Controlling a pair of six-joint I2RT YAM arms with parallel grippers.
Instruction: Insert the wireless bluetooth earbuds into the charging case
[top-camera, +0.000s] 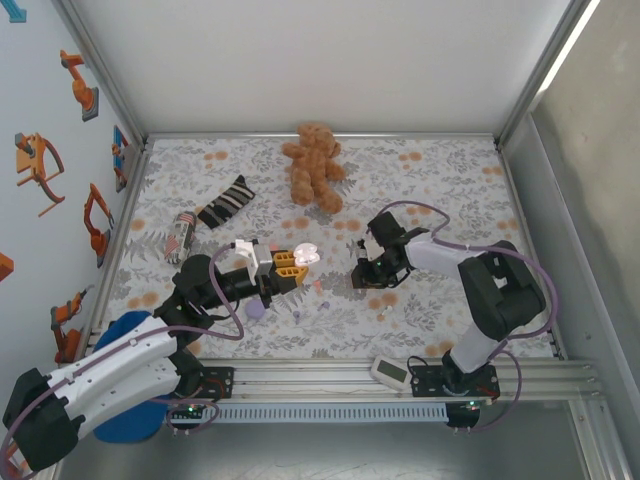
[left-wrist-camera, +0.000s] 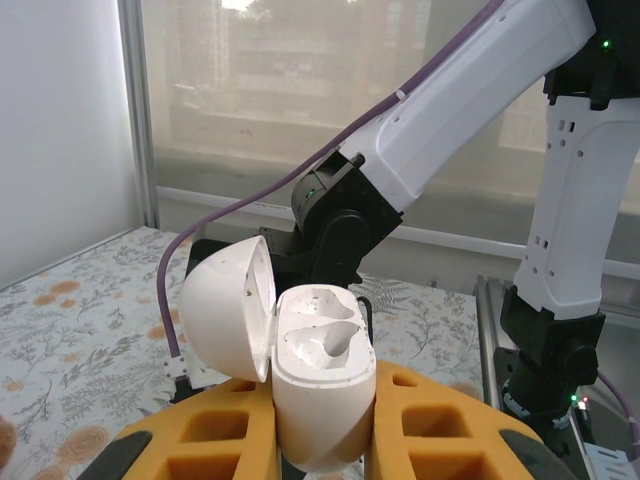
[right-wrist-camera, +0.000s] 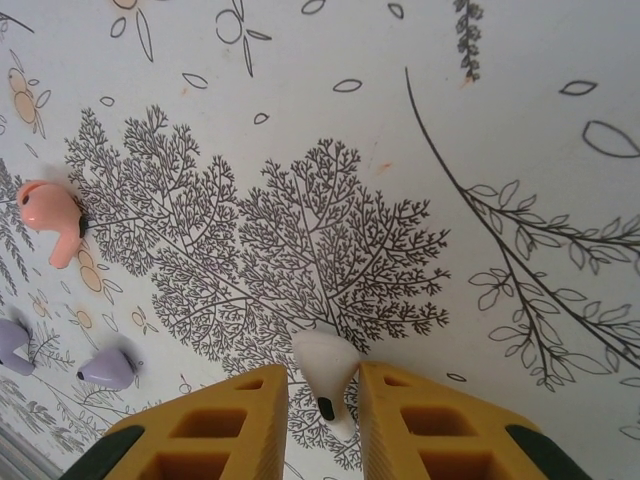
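Note:
My left gripper (left-wrist-camera: 322, 440) is shut on a white charging case (left-wrist-camera: 322, 385), held upright above the mat with its lid (left-wrist-camera: 228, 310) swung open to the left and both wells bare. From above, the case (top-camera: 306, 256) sits at the left gripper's (top-camera: 290, 268) tips. Low over the mat, my right gripper (right-wrist-camera: 323, 400) (top-camera: 362, 272) has its yellow fingers closing around a white earbud (right-wrist-camera: 325, 365) that rests on the mat. To its left lie a salmon-pink earbud (right-wrist-camera: 50, 215) and two lilac earbuds (right-wrist-camera: 108, 367) (right-wrist-camera: 12, 345).
A brown teddy bear (top-camera: 315, 165) lies at the back of the floral mat (top-camera: 450, 190). A striped sock (top-camera: 228, 200) and a small can (top-camera: 180, 235) lie at the back left. A lilac case (top-camera: 256, 311) sits under the left arm. A white device (top-camera: 390, 371) rests on the front rail.

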